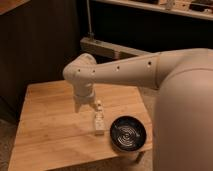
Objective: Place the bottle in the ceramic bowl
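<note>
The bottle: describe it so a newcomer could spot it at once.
On the wooden table, look just left of the black ceramic bowl. The bottle is the small cream thing there, close by the gripper, pale against the dark bowl.

You see a wooden table point(45, 125) before a dark wall point(40, 45), shelving point(150, 8) behind. The gripper point(90, 106) hangs above the table's middle.

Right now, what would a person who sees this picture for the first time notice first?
The big white arm fills the right side and reaches over the wooden table. Its gripper hangs low, just left of the bottle near the table's middle. The glossy black bowl sits right of the bottle, at the front right corner.
</note>
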### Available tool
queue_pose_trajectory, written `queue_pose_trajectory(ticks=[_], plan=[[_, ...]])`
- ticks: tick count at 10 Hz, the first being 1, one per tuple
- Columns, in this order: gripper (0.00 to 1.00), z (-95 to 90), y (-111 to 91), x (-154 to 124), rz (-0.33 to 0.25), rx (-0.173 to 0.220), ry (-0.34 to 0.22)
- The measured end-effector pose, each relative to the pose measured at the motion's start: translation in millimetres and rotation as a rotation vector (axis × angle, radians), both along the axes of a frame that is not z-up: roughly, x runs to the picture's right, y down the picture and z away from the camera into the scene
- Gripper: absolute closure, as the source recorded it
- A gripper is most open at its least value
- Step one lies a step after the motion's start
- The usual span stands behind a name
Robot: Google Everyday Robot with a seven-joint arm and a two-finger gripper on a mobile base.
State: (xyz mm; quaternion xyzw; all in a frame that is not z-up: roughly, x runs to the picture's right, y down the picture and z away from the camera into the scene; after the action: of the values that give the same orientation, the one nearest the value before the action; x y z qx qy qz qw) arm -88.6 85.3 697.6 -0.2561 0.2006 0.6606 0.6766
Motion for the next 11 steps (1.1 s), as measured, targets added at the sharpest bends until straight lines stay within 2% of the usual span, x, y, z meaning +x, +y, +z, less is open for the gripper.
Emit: queue_pose_trajectory(ticks=[2, 3, 5, 7, 8, 11], plan=[[0.35, -1.0, -30, 35, 0.059, 0.101, -0.059], [0.35, 4.1, -45, 57, 0.085, 0.142, -0.081], [0.35, 21.6, -70, 93, 0.132, 0.192, -0.156], [0.35, 48.7, -81, 107, 0.152, 0.189, -0.249], [0.35, 69.4, -82, 113, 0.167, 0.173, -0.294], [0.35, 110.3, -66, 99, 0.179, 0.104, -0.375]])
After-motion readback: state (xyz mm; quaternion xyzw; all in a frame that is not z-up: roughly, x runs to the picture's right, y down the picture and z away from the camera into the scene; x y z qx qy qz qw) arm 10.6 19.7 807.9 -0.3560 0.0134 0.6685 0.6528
